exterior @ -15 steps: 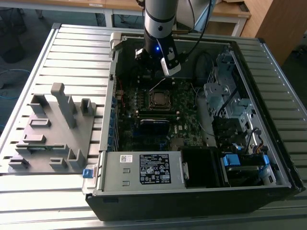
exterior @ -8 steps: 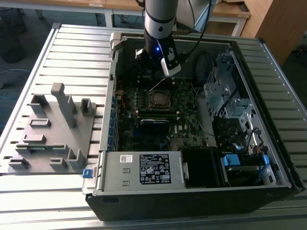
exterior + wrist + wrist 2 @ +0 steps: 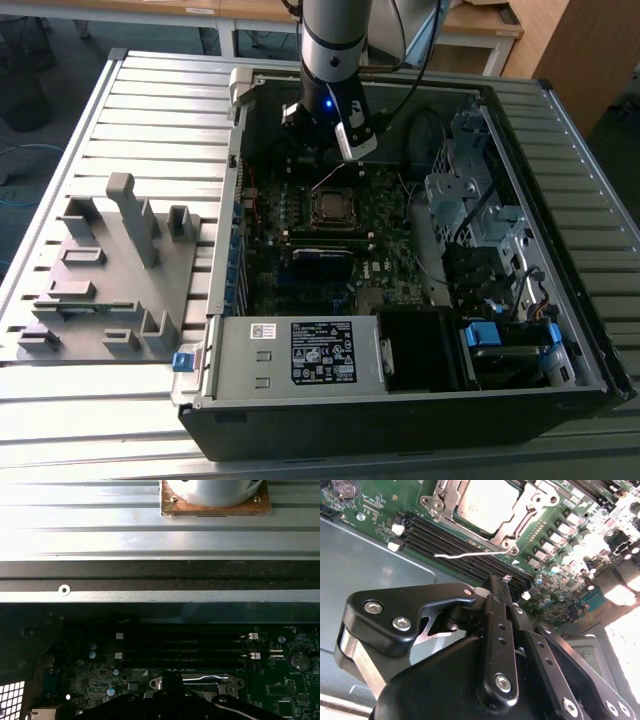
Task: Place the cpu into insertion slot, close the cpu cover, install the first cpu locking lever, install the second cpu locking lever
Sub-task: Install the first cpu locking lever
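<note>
Nearest in the exterior view: black computer case (image 3: 400,420), open on top, lying flat on a slatted metal desk (image 3: 150,90). Along its near edge: grey power supply box (image 3: 320,352) with a white label; blue tab (image 3: 182,361) at the corner toward the exterior view's left.

Beside the case, on the exterior view's left: grey holder tray (image 3: 110,280) with upright posts, resting on the desk.

Toward the exterior view's right, inside the case: silvery drive cage (image 3: 470,200).

Mid-case: green motherboard (image 3: 370,515). Chip (image 3: 485,502), dull silver-grey top, seated in the socket (image 3: 431,502) near the board's middle. Metal cover (image 3: 530,502) lying flat around the chip's edges. Thin wire lever (image 3: 470,555) unlatched, slanting up from the socket in the exterior view, crossing above the long black memory slots (image 3: 460,545) in the second wrist view.

Gripper (image 3: 500,582): black, clenched, fingers pressed together with nothing seen between them; hovering over the memory slots just beside the socket, close to the lever, not visibly touching it.

Farther: arm (image 3: 335,50), silver and black, coming down over the case's far wall. Beyond that wall, in the first wrist view: round silvery part (image 3: 215,490) on a copper-coloured plate, on the desk slats.
</note>
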`<state>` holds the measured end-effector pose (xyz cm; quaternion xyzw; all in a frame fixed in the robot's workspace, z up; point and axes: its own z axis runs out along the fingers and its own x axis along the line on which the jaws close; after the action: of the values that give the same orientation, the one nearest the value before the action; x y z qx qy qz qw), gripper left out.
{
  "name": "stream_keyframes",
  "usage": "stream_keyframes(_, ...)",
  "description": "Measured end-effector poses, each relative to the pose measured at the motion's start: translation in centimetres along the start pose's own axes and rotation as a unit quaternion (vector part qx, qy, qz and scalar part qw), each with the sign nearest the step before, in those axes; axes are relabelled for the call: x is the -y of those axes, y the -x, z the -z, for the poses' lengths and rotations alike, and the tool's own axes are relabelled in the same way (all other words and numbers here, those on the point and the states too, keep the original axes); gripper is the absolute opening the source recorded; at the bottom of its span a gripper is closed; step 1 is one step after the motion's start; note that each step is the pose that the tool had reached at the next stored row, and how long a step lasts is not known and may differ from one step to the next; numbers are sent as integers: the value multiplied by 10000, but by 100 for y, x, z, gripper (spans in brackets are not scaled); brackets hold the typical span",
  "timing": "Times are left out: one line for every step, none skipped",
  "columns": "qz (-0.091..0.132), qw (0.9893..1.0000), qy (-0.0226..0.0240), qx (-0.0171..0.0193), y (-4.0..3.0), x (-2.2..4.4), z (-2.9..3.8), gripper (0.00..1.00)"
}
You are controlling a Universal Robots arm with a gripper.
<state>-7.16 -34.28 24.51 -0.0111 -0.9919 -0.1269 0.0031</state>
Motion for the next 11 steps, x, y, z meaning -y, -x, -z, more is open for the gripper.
stream_keyframes(0, 10000, 0, 0, 0, 0, 0, 10)
stream_keyframes(0, 10000, 0, 0, 1, 0, -1, 10)
stream_keyframes(1, 10000, 1, 0, 4, 0, -2, 10)
stream_keyframes(1, 10000, 1, 0, 8, 0, -4, 10)
stream_keyframes(1, 10000, 1, 1, 14, 1, -5, 10)
stream_keyframes(0, 10000, 2, 1, 21, 1, -7, 10)
stream_keyframes(1, 10000, 1, 0, 30, 1, -8, 10)
stream_keyframes(0, 10000, 1, 0, 40, 1, -9, 10)
stream_keyframes(0, 10000, 1, 0, 50, 1, -11, 10)
stream_keyframes(0, 10000, 0, 0, 62, 0, -12, 10)
stream_keyframes(0, 10000, 0, 0, 73, 0, -14, 10)
